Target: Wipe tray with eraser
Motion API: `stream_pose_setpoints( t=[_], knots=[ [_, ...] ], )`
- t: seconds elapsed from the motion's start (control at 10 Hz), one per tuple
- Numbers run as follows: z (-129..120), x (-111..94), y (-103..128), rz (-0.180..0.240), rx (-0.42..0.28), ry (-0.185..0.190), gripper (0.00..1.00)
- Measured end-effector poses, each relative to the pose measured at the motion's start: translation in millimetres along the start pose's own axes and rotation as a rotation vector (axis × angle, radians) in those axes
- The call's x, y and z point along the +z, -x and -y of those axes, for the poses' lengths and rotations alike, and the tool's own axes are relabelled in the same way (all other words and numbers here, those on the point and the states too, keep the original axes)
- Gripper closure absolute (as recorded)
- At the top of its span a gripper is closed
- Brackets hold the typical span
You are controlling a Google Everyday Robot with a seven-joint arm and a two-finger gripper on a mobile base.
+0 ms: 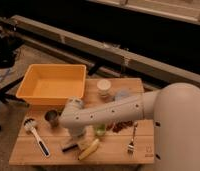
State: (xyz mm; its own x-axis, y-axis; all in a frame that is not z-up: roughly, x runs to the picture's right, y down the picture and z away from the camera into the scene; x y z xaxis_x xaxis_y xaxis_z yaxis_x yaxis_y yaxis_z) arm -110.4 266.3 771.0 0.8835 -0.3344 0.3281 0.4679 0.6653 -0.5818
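Hovering beside the small flat rectangular grey-brown eraser [69,146]; risking a missed or skewed pickup.

Locating the two-finger gripper [76,139] low over the wooden table [120,152], pointing down beneath the white arm [108,112], spread wide and gripping nothing. Placing the eraser just to its lower left, lying flat on the boards; contact not determinable. Placing the large yellow-orange rectangular plastic tray [55,68] well beyond the gripper, up and to its left, apart from the eraser. Flagging hazards:
- closing off-centre and pushing the thin block away or tipping it on edge;
- catching the long yellow banana-like item [89,149] lying just to the gripper's right;
- brushing the small metal cup [52,117] at its upper left while lifting toward the tray;
- striking the tray's raised wall while carrying across.
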Motion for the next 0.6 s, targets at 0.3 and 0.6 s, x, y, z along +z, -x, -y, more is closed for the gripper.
stream_pose_setpoints(
  t=[0.3,0.6],
  knots=[
    [-5,1,6,0.015,0.004,0.007,0.42],
    [-7,-4,14,0.04,0.016,0.0,0.75]
  ],
)
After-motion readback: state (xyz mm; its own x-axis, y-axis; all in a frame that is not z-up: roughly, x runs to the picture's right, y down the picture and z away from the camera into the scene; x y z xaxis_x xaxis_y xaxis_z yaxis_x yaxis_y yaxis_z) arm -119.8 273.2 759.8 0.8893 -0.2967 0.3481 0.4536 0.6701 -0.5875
